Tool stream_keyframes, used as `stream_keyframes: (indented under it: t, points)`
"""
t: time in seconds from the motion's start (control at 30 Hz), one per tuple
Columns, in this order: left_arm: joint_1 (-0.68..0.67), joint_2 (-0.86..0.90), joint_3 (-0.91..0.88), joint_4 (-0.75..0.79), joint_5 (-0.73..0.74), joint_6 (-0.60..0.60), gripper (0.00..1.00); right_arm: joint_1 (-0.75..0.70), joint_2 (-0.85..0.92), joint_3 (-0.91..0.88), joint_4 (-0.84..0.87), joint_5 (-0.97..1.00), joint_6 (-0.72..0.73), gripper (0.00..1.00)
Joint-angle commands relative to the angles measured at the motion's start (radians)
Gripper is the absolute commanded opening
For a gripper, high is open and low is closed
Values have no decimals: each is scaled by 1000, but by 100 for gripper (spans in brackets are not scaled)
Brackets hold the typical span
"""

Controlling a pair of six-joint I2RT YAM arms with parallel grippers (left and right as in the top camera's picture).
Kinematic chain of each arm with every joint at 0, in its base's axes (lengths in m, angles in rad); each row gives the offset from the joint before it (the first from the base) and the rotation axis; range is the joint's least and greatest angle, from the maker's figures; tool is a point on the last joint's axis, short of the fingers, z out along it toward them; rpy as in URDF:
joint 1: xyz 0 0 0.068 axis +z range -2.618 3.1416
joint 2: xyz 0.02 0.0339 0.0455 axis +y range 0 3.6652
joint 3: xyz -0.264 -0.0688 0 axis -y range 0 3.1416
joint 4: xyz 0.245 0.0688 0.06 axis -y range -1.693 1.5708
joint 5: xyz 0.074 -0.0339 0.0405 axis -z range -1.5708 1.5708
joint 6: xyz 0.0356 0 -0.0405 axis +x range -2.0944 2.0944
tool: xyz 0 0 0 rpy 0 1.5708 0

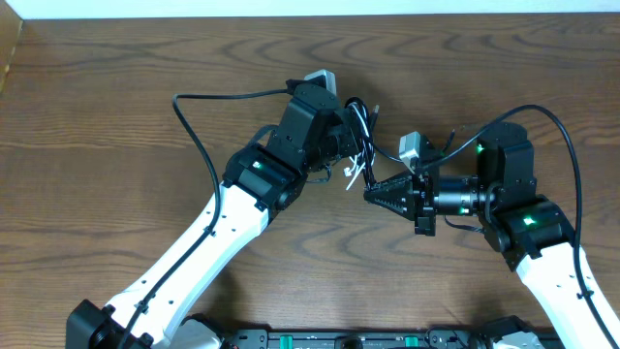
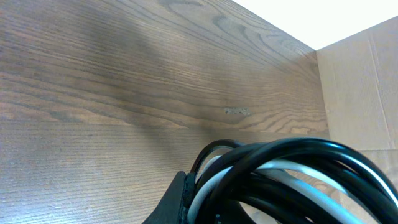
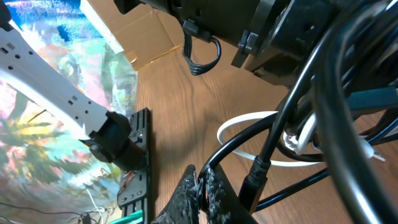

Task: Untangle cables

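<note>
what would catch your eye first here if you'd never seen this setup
A knot of black and white cables hangs bunched in the air over the middle of the wooden table, with a tool on either side. The left tool is shut on the cables, and their loops fill the lower right of its wrist view. The right tool is shut and points in at them from the other side.

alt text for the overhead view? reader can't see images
Two robot arms meet over the middle of a wooden table, with the left gripper shut on a tangled bundle of thin black and white cables. The right gripper, also shut, points its tip at the bundle's lower edge from the right.
</note>
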Motion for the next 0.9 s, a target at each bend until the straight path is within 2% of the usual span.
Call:
stream_keyframes:
  t: [0.0, 0.27, 0.43, 0.67, 0.87]
  points:
    - [24, -4, 17, 21, -84, -48, 7, 10, -5, 6, -13, -97, -22, 1]
    - [24, -4, 17, -26, -84, -34, 7, 8, -5, 6, -5, 145, 161, 1]
    - [24, -4, 17, -36, -51, 40, 8, -12, -5, 6, -6, 287, 300, 1]
    - [24, -4, 17, -36, 80, 165, 7, -48, -5, 6, -11, 393, 396, 1]
    - [24, -4, 17, -37, 98, 217, 7, -91, -5, 6, -21, 411, 442, 1]
